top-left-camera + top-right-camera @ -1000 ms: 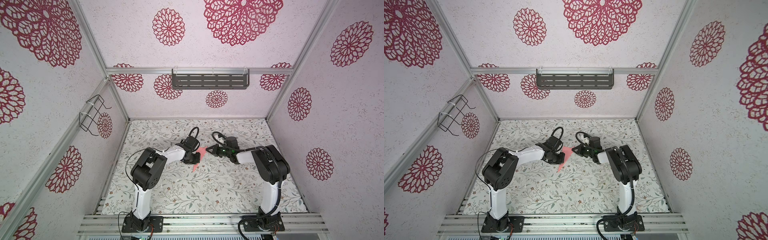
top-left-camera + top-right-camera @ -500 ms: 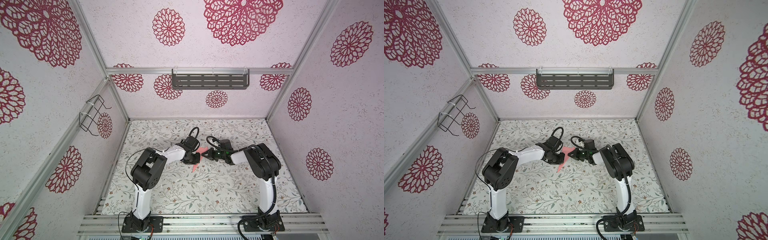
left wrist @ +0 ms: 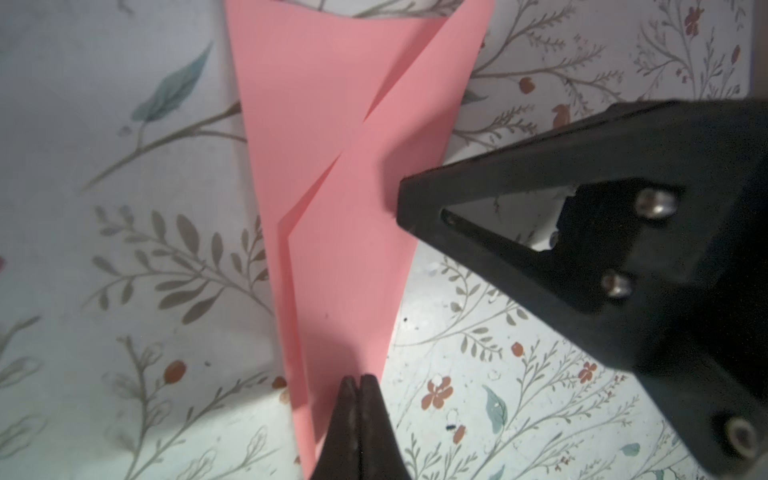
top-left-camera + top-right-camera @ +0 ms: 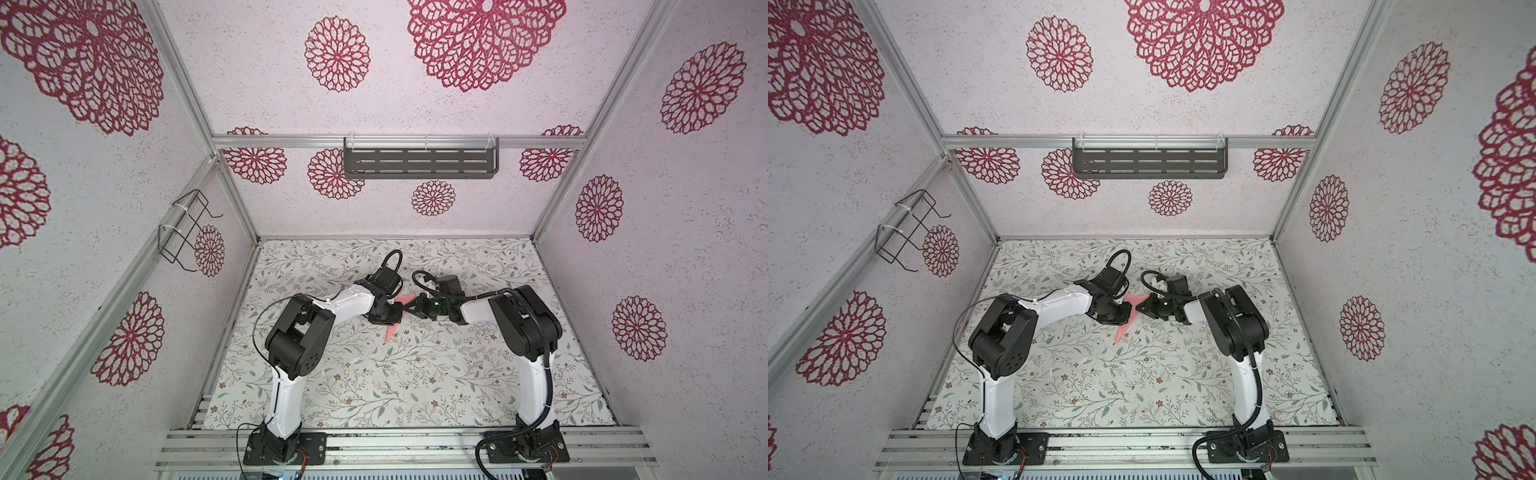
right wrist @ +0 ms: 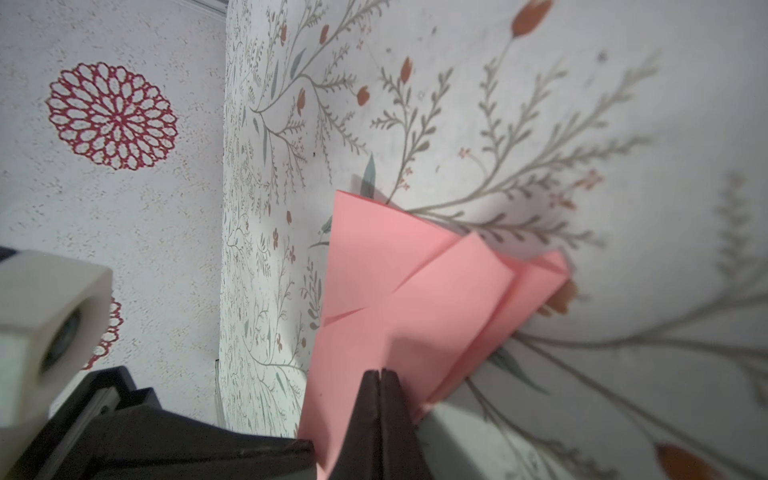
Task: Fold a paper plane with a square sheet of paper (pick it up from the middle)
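The salmon-pink sheet of paper (image 3: 332, 124) lies flat on the floral table, folded into a slim pointed paper plane shape with overlapping triangular flaps (image 5: 395, 257). In both top views it shows mid-table, its point towards the front (image 4: 392, 332) (image 4: 1122, 331). My left gripper (image 3: 358, 378) is shut, its tips resting on the narrow part of the paper. My right gripper (image 5: 379, 372) is shut too and presses on the paper's side flap; its closed tip (image 3: 401, 203) shows in the left wrist view. The two grippers nearly meet over the paper (image 4: 400, 309) (image 4: 410, 308).
Patterned walls close in the table on three sides. A dark slotted shelf (image 4: 419, 163) hangs on the back wall. A wire rack (image 4: 187, 232) is fixed to the left wall. Aluminium rails (image 4: 395, 451) run along the front edge by the arm bases.
The right arm has swung left, and its shut gripper now rests on the paper close to the left gripper. The left arm and the paper have stayed put.
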### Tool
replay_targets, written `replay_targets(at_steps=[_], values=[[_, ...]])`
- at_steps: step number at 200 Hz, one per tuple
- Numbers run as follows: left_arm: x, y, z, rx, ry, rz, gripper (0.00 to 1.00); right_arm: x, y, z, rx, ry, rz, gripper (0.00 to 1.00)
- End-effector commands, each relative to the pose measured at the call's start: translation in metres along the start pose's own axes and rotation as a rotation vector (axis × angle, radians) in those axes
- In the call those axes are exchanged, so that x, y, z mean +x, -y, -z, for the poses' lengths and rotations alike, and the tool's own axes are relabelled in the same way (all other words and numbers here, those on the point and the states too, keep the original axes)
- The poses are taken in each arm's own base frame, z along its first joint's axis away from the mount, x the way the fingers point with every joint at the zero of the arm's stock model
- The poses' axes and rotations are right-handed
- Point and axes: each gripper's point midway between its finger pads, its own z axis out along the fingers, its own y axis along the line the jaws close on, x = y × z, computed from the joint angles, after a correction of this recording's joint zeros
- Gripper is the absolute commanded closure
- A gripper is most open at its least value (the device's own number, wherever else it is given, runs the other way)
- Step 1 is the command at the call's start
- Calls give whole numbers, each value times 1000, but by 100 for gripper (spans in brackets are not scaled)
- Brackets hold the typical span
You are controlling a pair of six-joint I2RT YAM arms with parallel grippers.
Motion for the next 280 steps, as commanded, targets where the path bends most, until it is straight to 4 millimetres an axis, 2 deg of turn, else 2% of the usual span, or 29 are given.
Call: replay_targets(at_steps=[1,43,60,92,130,164,219,259,280], values=[[-7,7,-8,4,20,-28,96,20,39,-6,115,-43,-76,100],[-14,12,-17,-14,43,-71,95,21,37,-7,97,-41,-94,100],[-9,13,-22,-24,32,-87,94,21,38,-8,97,-43,-102,100],[5,4,-30,-83,-7,-104,94,23,40,-9,96,-46,-113,100],[29,-2,-22,-133,-61,-132,96,24,43,-9,106,-48,-123,100],[49,4,-14,-175,-79,-174,99,23,45,-10,111,-44,-134,100],[77,-2,-11,-213,-123,-161,100,23,47,-12,109,-44,-148,100],[84,-4,-3,-220,-119,-143,100,23,48,-12,110,-44,-147,100],[80,1,3,-205,-102,-143,100,23,48,-11,115,-43,-146,100]])
